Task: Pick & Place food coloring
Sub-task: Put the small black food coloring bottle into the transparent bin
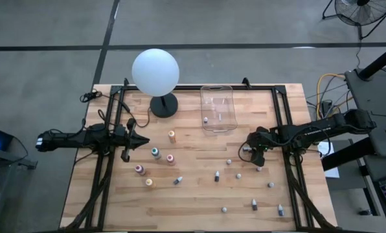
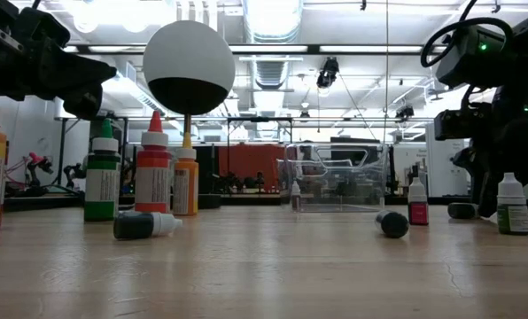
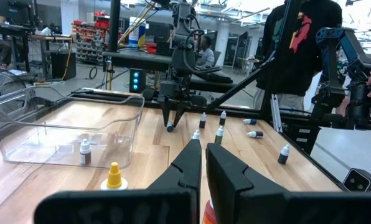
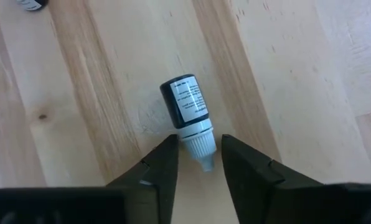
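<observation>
A slatted wooden table stands on a grey workshop floor, with shelving and lit ceiling ducts in the room behind it. At its far edge sit a white globe lamp and a clear plastic bin. The task looks barely started: only one small bottle in the bin can be seen through the clear wall, while the rest of the food coloring is scattered over the table. The larger coloured bottles cluster on the left side, near the left arm; the small dark-and-white bottles are strewn across the middle and right, some upright and some lying down.

The right end effector is pointed down at the table on the right side, just in front of the bin. Its fingers straddle the white cap end of a lying dark-labelled bottle, with a narrow gap on either side of the tip; they are part closed and appear not yet clamped on it. I judge this to be the grasp of the next bottle to go in.

The left end effector is closed and empty, waiting above the table beside the orange-bodied bottle.

Nearly all the bottles remain to be picked up and dropped into the bin.
</observation>
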Controlling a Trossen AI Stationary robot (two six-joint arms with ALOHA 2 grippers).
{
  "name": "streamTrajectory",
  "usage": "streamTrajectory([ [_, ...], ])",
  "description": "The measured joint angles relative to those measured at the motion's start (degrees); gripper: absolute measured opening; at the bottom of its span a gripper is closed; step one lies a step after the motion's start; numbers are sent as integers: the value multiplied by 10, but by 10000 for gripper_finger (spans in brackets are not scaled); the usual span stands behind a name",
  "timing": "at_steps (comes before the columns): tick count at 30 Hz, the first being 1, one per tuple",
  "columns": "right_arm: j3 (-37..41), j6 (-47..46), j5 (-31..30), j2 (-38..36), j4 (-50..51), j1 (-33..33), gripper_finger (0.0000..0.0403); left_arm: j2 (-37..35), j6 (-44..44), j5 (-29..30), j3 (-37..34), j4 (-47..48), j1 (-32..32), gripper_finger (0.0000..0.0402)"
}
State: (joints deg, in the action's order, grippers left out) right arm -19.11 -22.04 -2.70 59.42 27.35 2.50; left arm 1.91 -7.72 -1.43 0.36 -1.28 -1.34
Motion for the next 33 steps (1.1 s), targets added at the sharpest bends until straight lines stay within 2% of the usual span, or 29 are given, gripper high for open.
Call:
streamTrajectory([
  [7,0,-12,17,0,0,0,54,0,0,0,0,0,0,0],
  [12,-2,-44,19,0,2,0,35,0,0,0,0,0,0,0],
  [33,-2,-35,27,0,2,0,33,0,0,0,0,0,0,0],
])
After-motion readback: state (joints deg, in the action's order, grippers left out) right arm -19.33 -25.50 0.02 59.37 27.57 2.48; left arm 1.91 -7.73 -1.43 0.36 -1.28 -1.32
